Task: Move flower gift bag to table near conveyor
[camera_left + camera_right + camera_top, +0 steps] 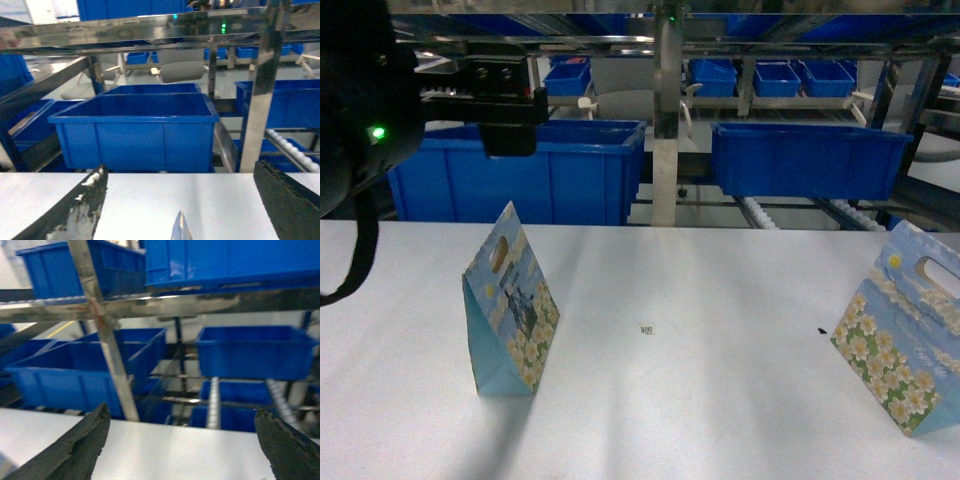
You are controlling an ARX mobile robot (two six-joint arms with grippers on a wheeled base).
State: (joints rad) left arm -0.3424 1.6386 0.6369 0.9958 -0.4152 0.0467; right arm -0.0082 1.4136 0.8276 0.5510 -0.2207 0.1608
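Note:
Two flower gift bags stand upright on the white table (670, 400): one at the left (510, 305) and one at the right edge (905, 340), both blue with white daisies. My left gripper (181, 170) hangs open above the left bag, whose folded top edge (180, 227) pokes up between the dark fingers (75, 210) without touching them. My right gripper (181, 412) is open over bare table with nothing between its fingers (75, 445). The conveyor (760, 212), steel rails with white rollers, runs behind the table's far edge.
Two large blue bins (520, 170) (805, 155) sit on the rack just past the table, with smaller bins (775, 78) behind. A steel post (666, 120) stands between them. My left arm's black body (470, 90) fills the upper left. A tiny dark marker (646, 329) lies mid-table.

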